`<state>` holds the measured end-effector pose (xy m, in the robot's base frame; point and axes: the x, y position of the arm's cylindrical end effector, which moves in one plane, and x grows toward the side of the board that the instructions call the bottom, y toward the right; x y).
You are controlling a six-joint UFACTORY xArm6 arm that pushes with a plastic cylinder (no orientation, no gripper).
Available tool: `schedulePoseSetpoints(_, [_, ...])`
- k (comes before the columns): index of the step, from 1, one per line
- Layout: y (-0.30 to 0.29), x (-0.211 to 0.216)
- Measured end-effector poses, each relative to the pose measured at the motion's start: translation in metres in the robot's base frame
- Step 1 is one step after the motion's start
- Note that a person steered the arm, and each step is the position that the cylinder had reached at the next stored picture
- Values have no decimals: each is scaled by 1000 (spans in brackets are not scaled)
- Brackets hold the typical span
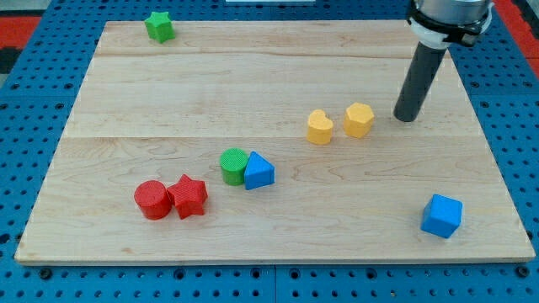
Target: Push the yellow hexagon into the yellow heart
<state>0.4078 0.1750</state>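
The yellow hexagon (359, 119) lies right of the board's middle. The yellow heart (319, 127) lies just to its left, with a narrow gap between them. My tip (406, 117) rests on the board to the right of the hexagon, a short way apart from it and not touching it.
A green cylinder (233, 165) touches a blue triangular block (258, 171) near the middle. A red cylinder (152, 199) and a red star (189, 196) sit at lower left. A blue cube (442, 215) lies at lower right. A green star (158, 26) sits at the top left edge.
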Motion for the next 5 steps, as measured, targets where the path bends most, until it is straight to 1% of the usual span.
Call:
schedulePoseSetpoints(1, [-95, -24])
schedulePoseSetpoints(2, [-77, -1])
schedulePoseSetpoints(3, [-48, 59])
schedulePoseSetpoints(4, [-70, 52])
schedulePoseSetpoints(5, [-153, 6])
